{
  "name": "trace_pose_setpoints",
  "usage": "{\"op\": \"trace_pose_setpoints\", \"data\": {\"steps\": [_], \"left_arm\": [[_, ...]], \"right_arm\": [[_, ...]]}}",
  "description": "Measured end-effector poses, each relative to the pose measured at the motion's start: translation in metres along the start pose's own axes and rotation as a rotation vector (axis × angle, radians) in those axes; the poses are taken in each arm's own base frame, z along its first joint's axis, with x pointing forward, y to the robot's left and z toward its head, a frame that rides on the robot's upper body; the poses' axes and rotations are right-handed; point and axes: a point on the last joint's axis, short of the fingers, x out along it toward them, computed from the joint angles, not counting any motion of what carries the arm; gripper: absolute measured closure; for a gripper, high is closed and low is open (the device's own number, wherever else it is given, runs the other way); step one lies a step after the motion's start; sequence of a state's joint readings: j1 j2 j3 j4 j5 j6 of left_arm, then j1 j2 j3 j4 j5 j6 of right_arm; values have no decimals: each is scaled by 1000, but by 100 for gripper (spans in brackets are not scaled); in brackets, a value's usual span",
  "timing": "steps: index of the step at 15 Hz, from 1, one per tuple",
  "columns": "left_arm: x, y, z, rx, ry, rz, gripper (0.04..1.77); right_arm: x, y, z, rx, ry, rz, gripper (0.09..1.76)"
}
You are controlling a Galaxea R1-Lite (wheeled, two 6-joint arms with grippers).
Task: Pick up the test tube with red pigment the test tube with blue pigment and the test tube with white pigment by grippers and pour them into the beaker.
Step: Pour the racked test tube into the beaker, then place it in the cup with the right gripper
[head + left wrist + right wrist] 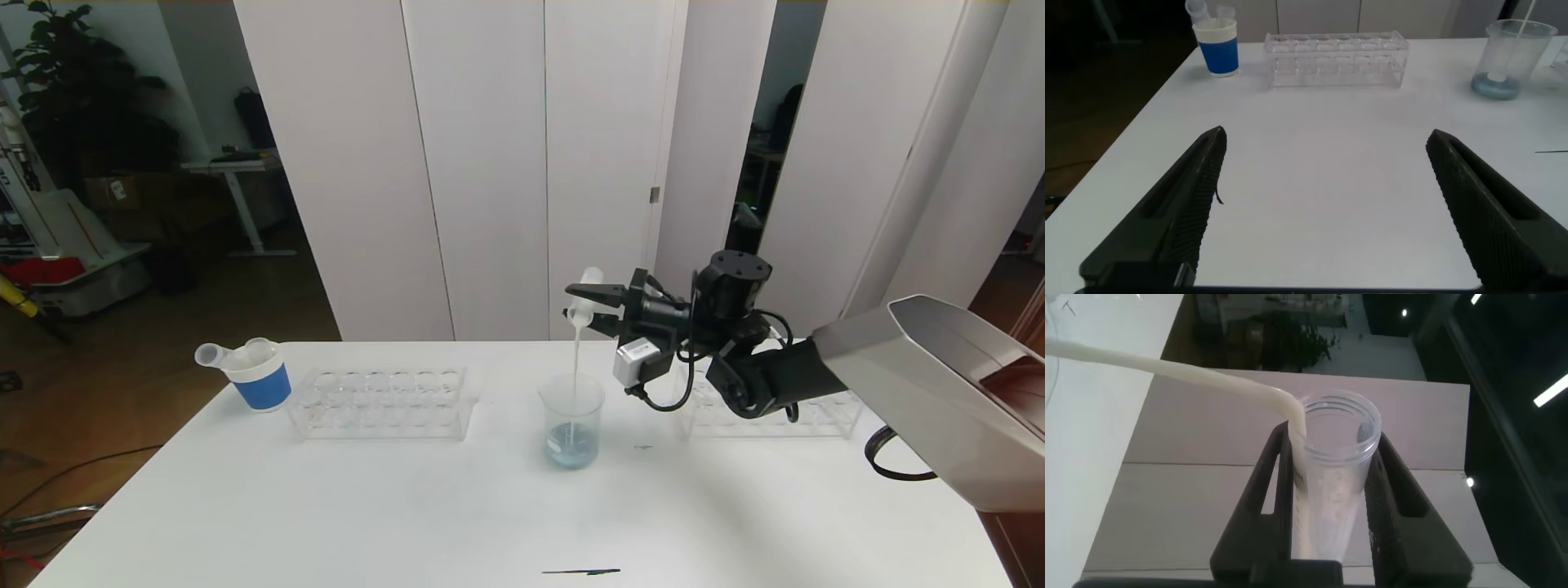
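Observation:
My right gripper (581, 304) is shut on the test tube with white pigment (586, 298), tipped mouth-down above the beaker (571, 420). A thin white stream (576, 359) runs from the tube's mouth into the beaker, which holds pale blue liquid at its base. In the right wrist view the tube (1331, 482) sits between the two black fingers (1384, 498) and the stream (1167, 367) leaves its rim. My left gripper (1324, 135) hangs open over bare table, nothing between its fingers. The test tubes with red and blue pigment are out of view.
A clear tube rack (382, 400) stands left of the beaker, its holes unfilled. A white-and-blue paper cup (257, 377) with clear tubes in it sits at the table's far left. A second rack (816, 416) lies behind my right arm. A black mark (581, 572) lies near the front edge.

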State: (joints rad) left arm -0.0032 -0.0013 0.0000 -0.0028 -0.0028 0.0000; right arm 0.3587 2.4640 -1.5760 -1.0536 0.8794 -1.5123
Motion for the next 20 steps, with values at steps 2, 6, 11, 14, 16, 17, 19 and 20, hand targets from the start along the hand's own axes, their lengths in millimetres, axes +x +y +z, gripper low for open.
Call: {"op": "trace_pose_setpoints", "data": {"steps": [2,6,11,14,16,17,19,20], "left_arm": [[0,0,0,0,0,0,6],[0,0,0,0,0,0,6],[0,0,0,0,0,0,6],[0,0,0,0,0,0,6],[0,0,0,0,0,0,6],[0,0,0,0,0,0,6],[0,0,0,0,0,0,6],[0,0,0,0,0,0,6]], "right_arm": [[2,-5,-2,-64,-18,-15,126],[6,-15,-5,-144,-56,-45,126],[10,-20,-9,-231,-112,-70,126],[13,-22,-11,-249,-117,-80,126],[16,-23,-7,-221,-129,-74,126],[18,-24,-5,-192,-122,-74,126],[20,-34,-2,-136,-44,-88,126],[19,-40,-2,-107,-7,-98,126]]}}
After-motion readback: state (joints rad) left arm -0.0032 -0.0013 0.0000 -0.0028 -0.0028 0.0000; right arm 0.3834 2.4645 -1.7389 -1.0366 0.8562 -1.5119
